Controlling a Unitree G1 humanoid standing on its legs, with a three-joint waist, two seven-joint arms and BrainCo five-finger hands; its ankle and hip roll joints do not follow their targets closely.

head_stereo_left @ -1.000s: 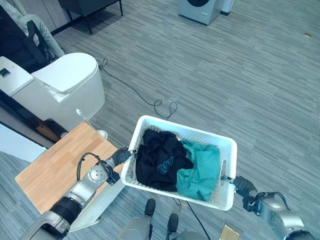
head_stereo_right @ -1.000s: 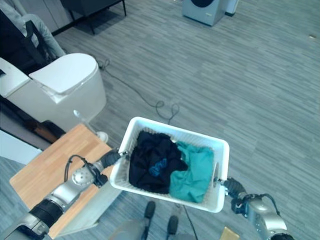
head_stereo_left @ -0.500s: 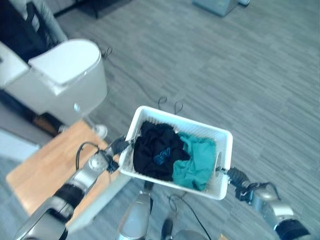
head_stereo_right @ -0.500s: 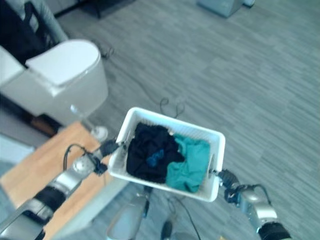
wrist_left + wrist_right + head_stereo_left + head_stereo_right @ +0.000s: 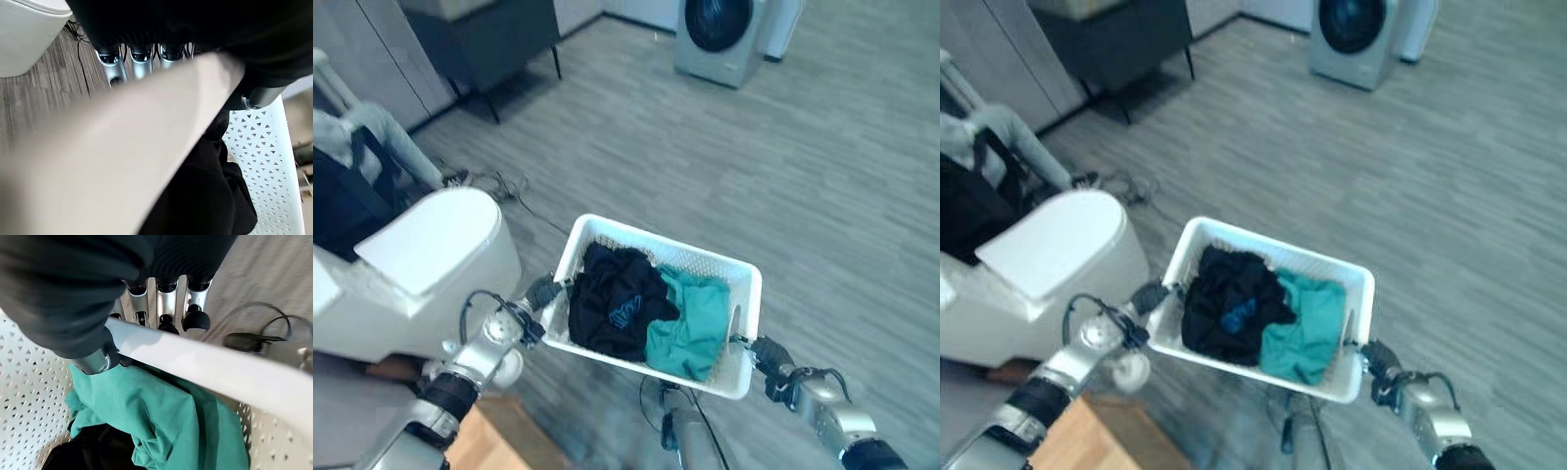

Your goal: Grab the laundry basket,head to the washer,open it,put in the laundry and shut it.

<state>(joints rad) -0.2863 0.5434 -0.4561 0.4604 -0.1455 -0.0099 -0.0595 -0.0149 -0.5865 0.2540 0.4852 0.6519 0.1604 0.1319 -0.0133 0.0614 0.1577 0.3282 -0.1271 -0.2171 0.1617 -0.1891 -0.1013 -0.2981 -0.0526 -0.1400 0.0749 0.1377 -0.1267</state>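
White basket [image 5: 748,294] held off the floor between my hands — left hand [image 5: 541,292] and right hand [image 5: 766,354] each curled round an end rim. Inside: black garment [image 5: 612,310], teal garment [image 5: 691,328]. Washer [image 5: 717,37] well ahead.

Grey plank floor [image 5: 822,166]; dark cabinet [image 5: 480,29]; white toilet [image 5: 411,264]; wooden tabletop [image 5: 1102,441]
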